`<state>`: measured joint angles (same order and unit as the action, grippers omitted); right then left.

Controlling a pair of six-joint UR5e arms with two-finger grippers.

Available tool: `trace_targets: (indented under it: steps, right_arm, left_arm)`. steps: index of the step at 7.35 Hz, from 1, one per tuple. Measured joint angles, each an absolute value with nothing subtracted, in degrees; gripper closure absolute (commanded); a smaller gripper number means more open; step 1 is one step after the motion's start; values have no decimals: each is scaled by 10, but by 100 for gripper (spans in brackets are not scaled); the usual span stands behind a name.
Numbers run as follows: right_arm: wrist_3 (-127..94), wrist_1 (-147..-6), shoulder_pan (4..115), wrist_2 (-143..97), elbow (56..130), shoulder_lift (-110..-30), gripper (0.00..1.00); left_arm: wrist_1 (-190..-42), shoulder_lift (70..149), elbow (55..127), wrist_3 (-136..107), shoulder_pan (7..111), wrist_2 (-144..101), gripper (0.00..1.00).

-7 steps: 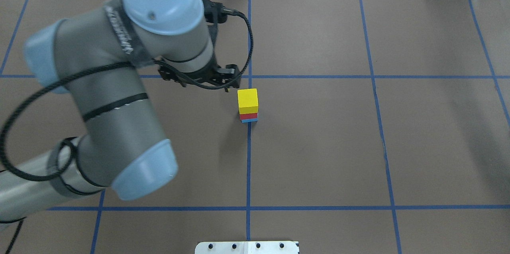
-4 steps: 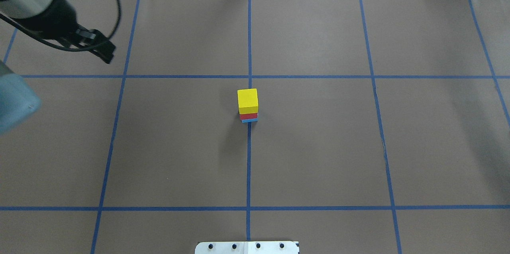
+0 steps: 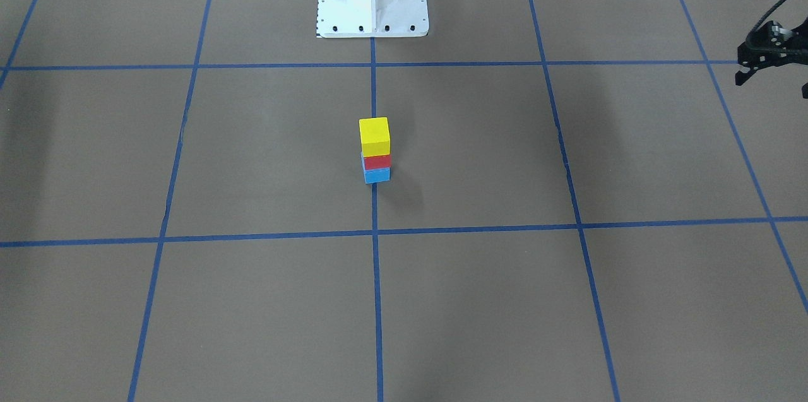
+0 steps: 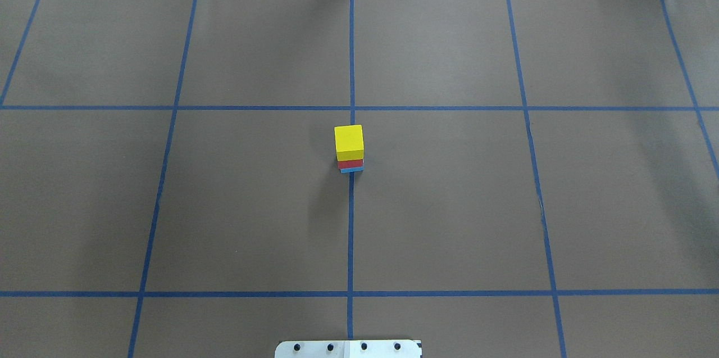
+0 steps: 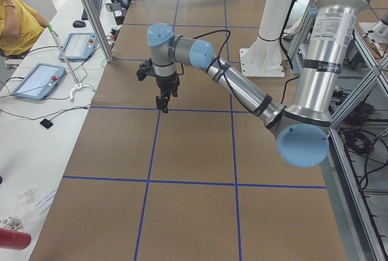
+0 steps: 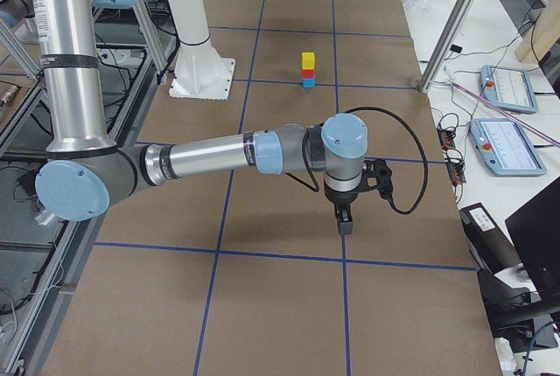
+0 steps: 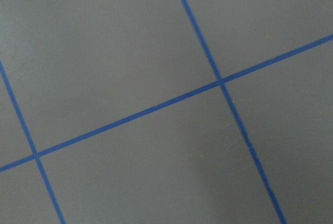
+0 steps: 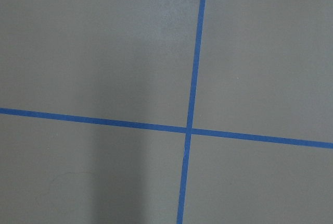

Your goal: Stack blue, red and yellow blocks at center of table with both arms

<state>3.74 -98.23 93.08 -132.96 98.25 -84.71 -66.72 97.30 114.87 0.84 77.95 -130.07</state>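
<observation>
A tower of three blocks stands at the middle of the surface, with the left arm and right arm held wide of it.

The brown surface is marked with a grid, and the tower sits on its central tape line, which is where the task wants it. Each arm reaches out over bare surface towards its own end, well apart from the tower, probably so that nothing can knock it. The left tool and right tool point downward. The left one is open, but I cannot tell whether the right one is clenched or released, and nothing shows in them. The yellow block is on top, resting on the red block, which rests on the blue block. The stacking looks finished.
</observation>
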Motion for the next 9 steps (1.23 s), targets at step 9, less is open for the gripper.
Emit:
trace_targets:
  steps: [9]
  right_arm:
    - [34,-991,928,-1311,975,-860,0]
  left_arm:
    - [-866,763,1033,48,938,-1350,0]
